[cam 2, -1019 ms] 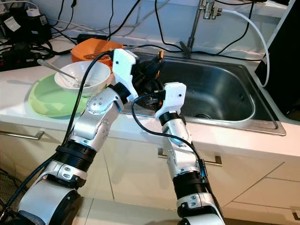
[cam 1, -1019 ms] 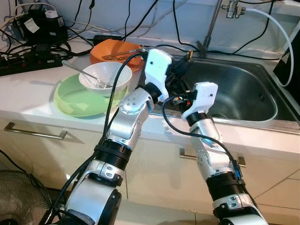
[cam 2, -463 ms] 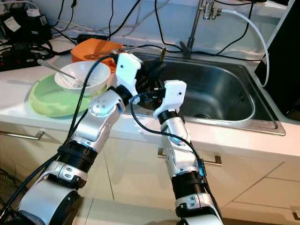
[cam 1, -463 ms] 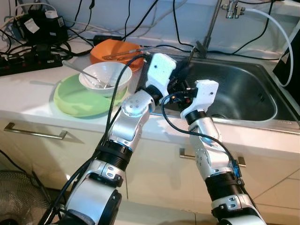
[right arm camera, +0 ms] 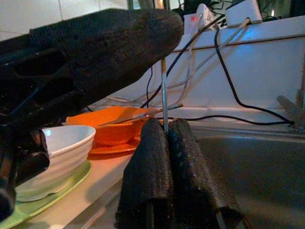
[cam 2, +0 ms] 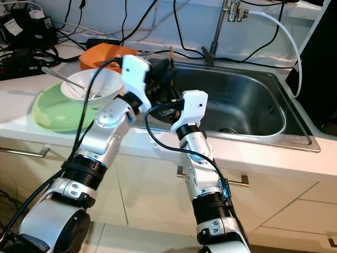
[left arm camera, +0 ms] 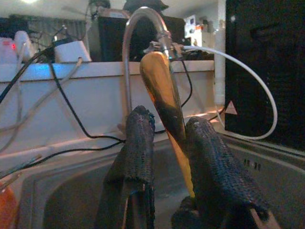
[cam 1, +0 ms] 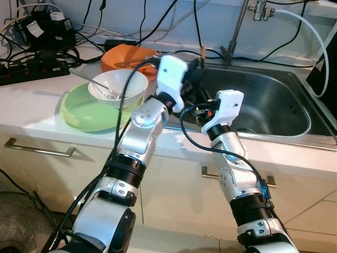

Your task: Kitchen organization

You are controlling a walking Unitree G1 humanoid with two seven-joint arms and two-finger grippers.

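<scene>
Head views: the scene is seen from above, forward and down, at middling range; the desk (cam 1: 37,108), the sink (cam 1: 274,105) and both arms are taken in.
Left wrist view: the sink is faced close along the left hand (left arm camera: 167,143); the tap (left arm camera: 138,28) and back wall are seen beyond.
Right wrist view: the desk is faced low and close along the right hand (right arm camera: 167,157).
Shared: the sink, the bowl (cam 1: 118,87) and the orange dish (right arm camera: 114,126) are caught by the head and wrist views.
</scene>
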